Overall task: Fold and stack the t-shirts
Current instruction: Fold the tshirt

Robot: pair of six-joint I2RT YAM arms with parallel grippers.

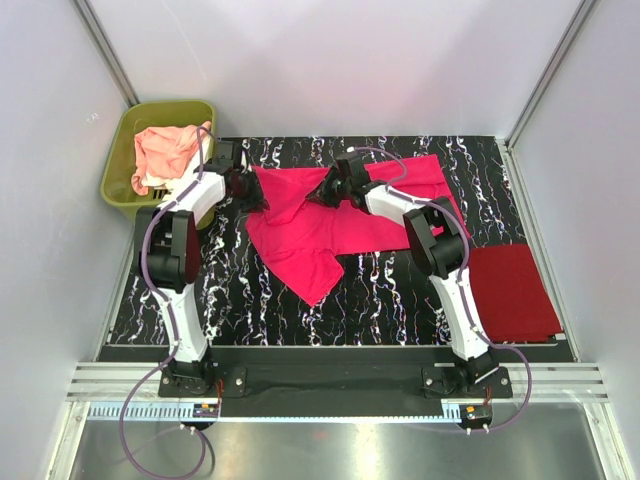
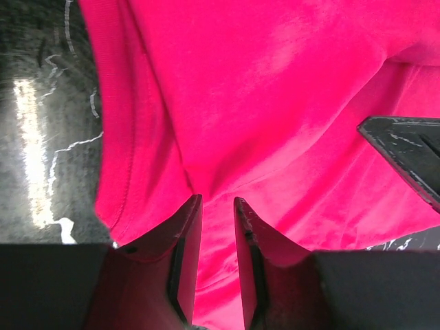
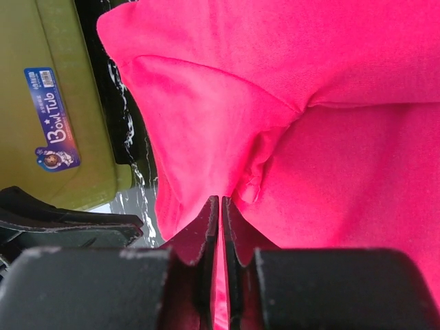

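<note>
The left gripper (image 2: 216, 201) is part open just above the hot pink t-shirt (image 1: 330, 225) rumpled on the marbled mat (image 1: 400, 290), and the right gripper, jaws closed, pinches a thin fold of it, so uneven pulling may slip the cloth free or skew the fold.

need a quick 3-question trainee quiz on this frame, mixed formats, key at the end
1. True or false: the dark red shirt lies folded flat, with no fingers touching it.
2. Multiple choice: the peach shirt sits in A) the green tub, B) a drawer, C) a wire basket.
3. Fill in: the right fingers pinch the ___ shirt.

Key
1. True
2. A
3. hot pink shirt
</note>
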